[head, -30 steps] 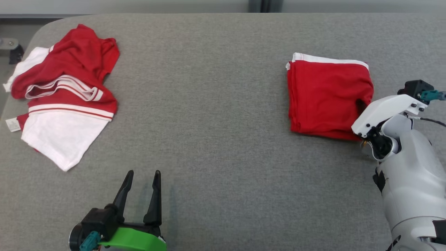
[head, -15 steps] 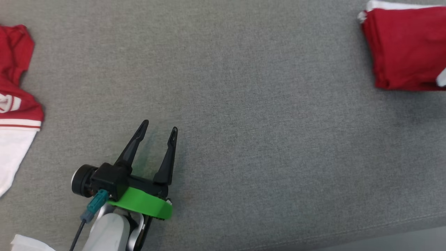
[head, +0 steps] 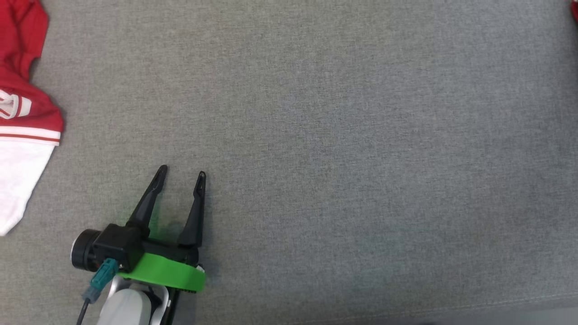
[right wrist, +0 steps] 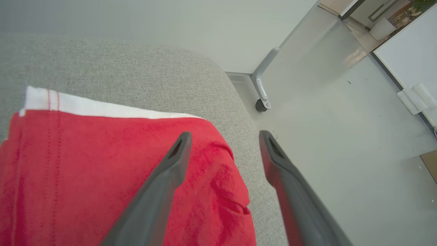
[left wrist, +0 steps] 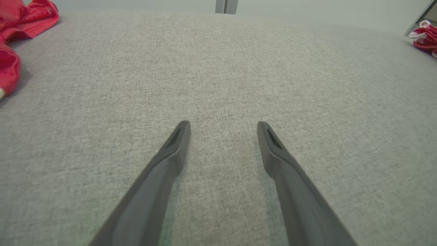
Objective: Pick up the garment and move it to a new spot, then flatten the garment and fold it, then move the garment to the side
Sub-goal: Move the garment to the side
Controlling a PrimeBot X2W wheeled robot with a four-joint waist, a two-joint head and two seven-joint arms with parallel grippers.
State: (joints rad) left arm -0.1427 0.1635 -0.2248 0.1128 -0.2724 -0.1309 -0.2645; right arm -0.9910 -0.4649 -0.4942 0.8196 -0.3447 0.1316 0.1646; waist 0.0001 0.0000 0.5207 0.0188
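Note:
A folded red garment with a white band lies near the right end of the grey padded table. My right gripper hovers open above its right edge, nothing between the fingers. In the left wrist view that folded garment shows far off at the upper right. My left gripper stands open low over bare grey cloth at the lower left of the head view, holding nothing; the same gripper is seen spread over the table in its own wrist view.
A crumpled red and white shirt lies at the table's left edge, also seen as the shirt in the left wrist view. Beyond the table's right end is pale floor and a wheeled table leg.
The head camera has swung down and closer, so the folded garment and right arm have left its picture. The left gripper stays open at the lower left.

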